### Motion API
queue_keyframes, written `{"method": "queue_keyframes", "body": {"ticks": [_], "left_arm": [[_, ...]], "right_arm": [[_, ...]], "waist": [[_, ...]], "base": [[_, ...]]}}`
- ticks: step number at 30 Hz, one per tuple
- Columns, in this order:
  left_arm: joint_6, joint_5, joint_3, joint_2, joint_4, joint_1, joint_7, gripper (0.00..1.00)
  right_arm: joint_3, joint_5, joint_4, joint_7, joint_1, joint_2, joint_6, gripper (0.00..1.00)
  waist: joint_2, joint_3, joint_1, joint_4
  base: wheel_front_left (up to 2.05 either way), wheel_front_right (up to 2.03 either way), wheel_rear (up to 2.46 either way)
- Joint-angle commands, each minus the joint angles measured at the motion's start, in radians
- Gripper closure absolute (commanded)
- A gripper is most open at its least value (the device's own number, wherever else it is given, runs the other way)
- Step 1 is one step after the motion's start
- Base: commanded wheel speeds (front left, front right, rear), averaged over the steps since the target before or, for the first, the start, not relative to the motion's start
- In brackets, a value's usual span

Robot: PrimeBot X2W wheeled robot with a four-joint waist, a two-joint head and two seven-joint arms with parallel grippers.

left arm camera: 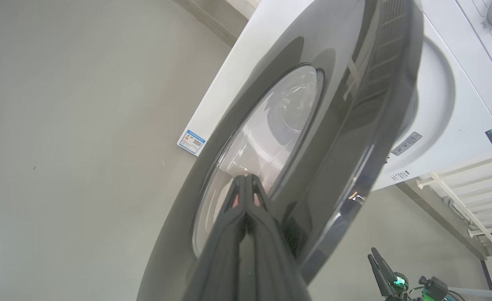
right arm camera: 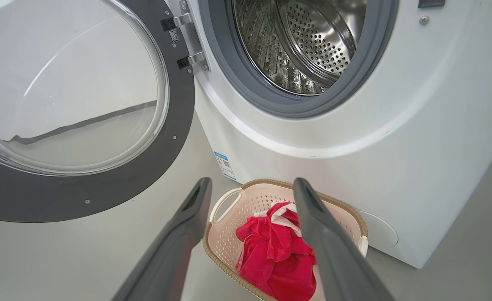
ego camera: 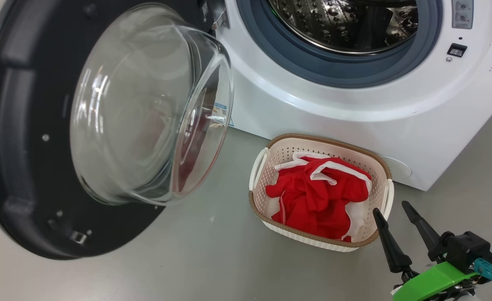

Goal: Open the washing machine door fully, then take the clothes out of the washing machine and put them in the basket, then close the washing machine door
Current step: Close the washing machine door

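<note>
The washing machine (ego camera: 334,108) (right arm camera: 396,125) stands with its door (ego camera: 116,121) (right arm camera: 83,104) swung open to the left, the steel drum (ego camera: 346,25) (right arm camera: 300,42) showing bare metal. Red clothes (ego camera: 317,196) (right arm camera: 277,255) with white trim lie in the cream basket (ego camera: 382,175) (right arm camera: 229,234) on the floor before the machine. My right gripper (ego camera: 390,211) (right arm camera: 252,186) hangs open just right of and above the basket, nothing between its fingers. In the left wrist view my left gripper (left arm camera: 244,179) is shut, its tips against the outer face of the door (left arm camera: 313,138) by the glass window.
Grey floor (ego camera: 212,259) spreads around the basket and under the door. In the left wrist view a white slatted rack (left arm camera: 467,184) stands beside the machine (left arm camera: 447,104), and my right gripper (left arm camera: 377,261) shows at the lower right.
</note>
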Motion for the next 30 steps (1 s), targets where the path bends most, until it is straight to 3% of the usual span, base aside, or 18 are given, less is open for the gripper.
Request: {"method": "queue_keyframes", "body": {"ticks": [1, 11, 19, 30], "left_arm": [[-0.007, -0.013, 0.031, 0.061, -0.038, -0.008, 0.013, 1.00], [-0.007, -0.085, -0.003, 0.040, -0.209, 0.018, 0.061, 1.00], [-0.007, -0.119, -0.048, -0.019, -0.342, 0.011, 0.047, 1.00], [-0.007, -0.102, -0.068, -0.045, -0.366, 0.009, -0.014, 1.00]], "right_arm": [[0.017, -0.014, -0.024, -0.006, 0.000, -0.006, 0.005, 0.00], [0.008, -0.016, -0.026, -0.006, -0.005, -0.003, 0.005, 0.00], [0.005, -0.014, -0.026, -0.006, -0.011, -0.006, 0.005, 0.00], [0.000, -0.014, -0.026, -0.006, -0.017, -0.007, 0.005, 0.00]], "waist": [[-0.0001, 0.000, 0.0000, -0.001], [-0.0001, 0.003, 0.0000, -0.012], [-0.0001, 0.010, 0.0000, -0.021], [-0.0001, 0.010, 0.0000, -0.030]], "base": [[0.00, 0.00, 0.00], [0.00, 0.00, 0.00], [0.00, 0.00, 0.00], [0.00, 0.00, 0.00]]}}
